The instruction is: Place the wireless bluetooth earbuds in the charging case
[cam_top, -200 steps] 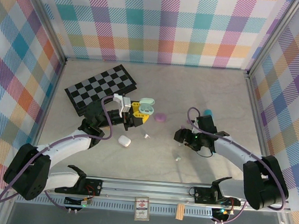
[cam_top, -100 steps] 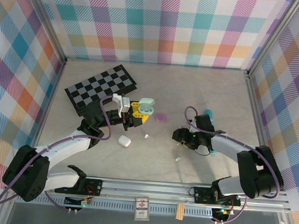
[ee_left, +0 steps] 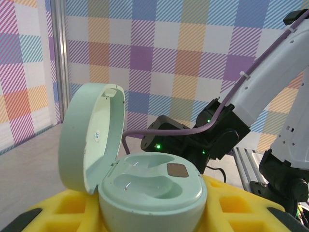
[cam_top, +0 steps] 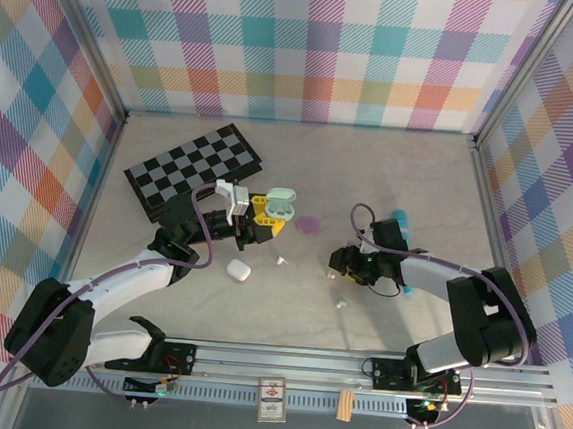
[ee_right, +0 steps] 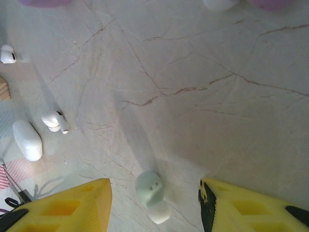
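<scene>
The mint green charging case (ee_left: 149, 193) is gripped by the left gripper (ee_left: 145, 215), whose yellow jaws are pressed against its two sides. Its lid is swung up and the two wells in its base lie exposed. In the top view the case (cam_top: 282, 205) and left gripper (cam_top: 265, 216) are seen just beside the near corner of the chessboard (cam_top: 195, 169).

The jaws of the right gripper (ee_right: 154, 205) are spread wide and nothing is held in them. A mint green earbud (ee_right: 152, 189) lies on the table (ee_right: 203, 96) between the two yellow tips; it appears to be touched by neither, though this cannot be judged with certainty. Further left, a white earbud (ee_right: 54, 120) lies just beside a white case (ee_right: 27, 140). The right gripper (cam_top: 335, 265) is well apart from the held case.
</scene>
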